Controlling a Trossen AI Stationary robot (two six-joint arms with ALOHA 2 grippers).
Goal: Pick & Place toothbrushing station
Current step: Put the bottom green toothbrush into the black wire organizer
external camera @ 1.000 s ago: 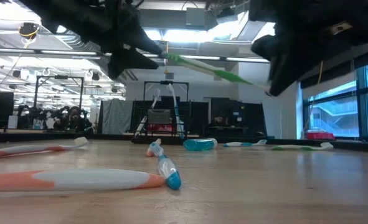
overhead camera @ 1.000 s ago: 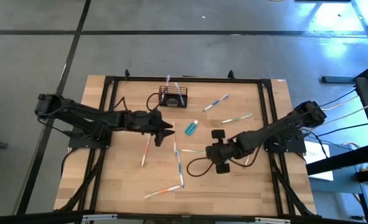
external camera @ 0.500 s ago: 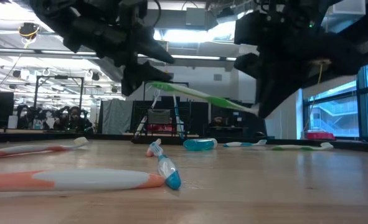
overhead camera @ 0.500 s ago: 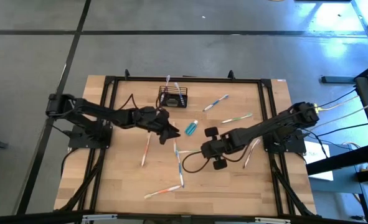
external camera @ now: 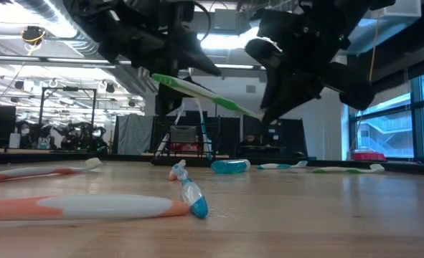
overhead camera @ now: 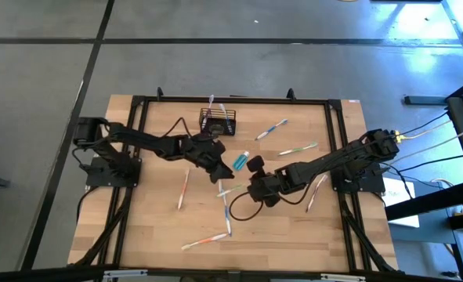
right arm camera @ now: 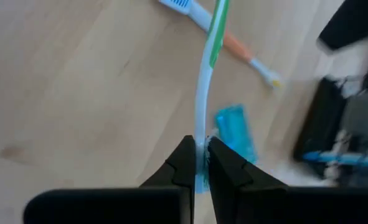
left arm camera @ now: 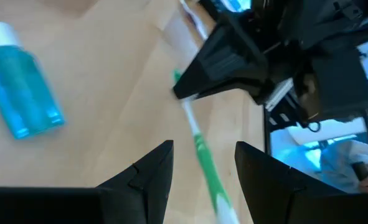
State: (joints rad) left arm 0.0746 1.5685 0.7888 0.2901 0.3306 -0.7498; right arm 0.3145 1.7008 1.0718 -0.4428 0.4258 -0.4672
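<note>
From above, we saw the small black wire-mesh basket (overhead camera: 216, 121) standing near the far edge of the pale wooden worktop (overhead camera: 153, 219), with thin toothbrushes upright in it. The left hand (overhead camera: 220, 171) and the right hand (overhead camera: 245, 185) met near the worktop's middle, with a green and white toothbrush (overhead camera: 231, 189) between them.

From worktop height, we saw that toothbrush (external camera: 197, 89) raised in the air, tilted, with the basket (external camera: 184, 134) far behind. An orange and white toothbrush (external camera: 90, 206) lay nearest.

Past the left wrist, the left hand's fingers (left arm camera: 143, 174) were spread, the toothbrush (left arm camera: 202, 155) between them untouched. A small teal tube (left arm camera: 23, 87) lay flat.

Past the right wrist, the right hand (right arm camera: 199, 160) pinched the toothbrush's (right arm camera: 205, 87) white end.
</note>
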